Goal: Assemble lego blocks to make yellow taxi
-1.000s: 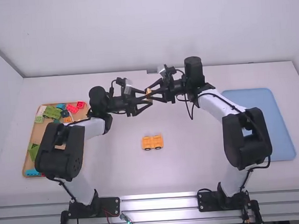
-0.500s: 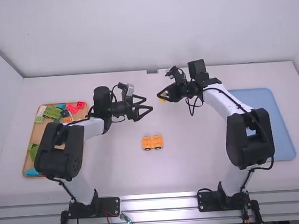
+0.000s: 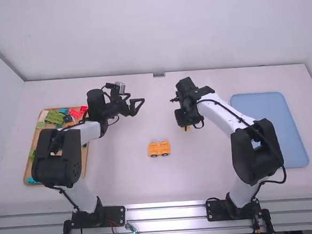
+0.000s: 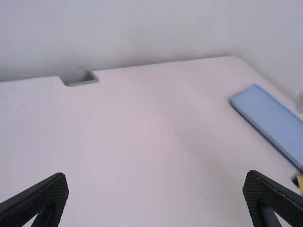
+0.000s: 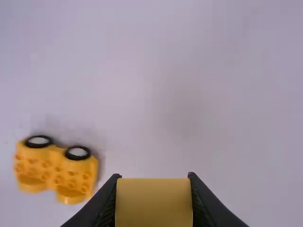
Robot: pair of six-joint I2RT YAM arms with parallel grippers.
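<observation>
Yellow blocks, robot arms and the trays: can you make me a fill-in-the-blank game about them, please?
The end effector holding a yellow block belongs to the ____ arm.
The left end effector is ____, not shut.
In the right wrist view, the yellow wheeled piece shows ____ wheels.
The tray near the table's right edge is coloured ____.

Missing words: right; open; two; blue

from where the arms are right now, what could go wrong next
The yellow block in the right gripper might go down off-line, since the wheeled base lies off to one side rather than beneath it. Pressing it on could also make the base roll or slide: it sits on its wheels on the bare table, and the open left gripper is away from it, not bracing it.
</observation>
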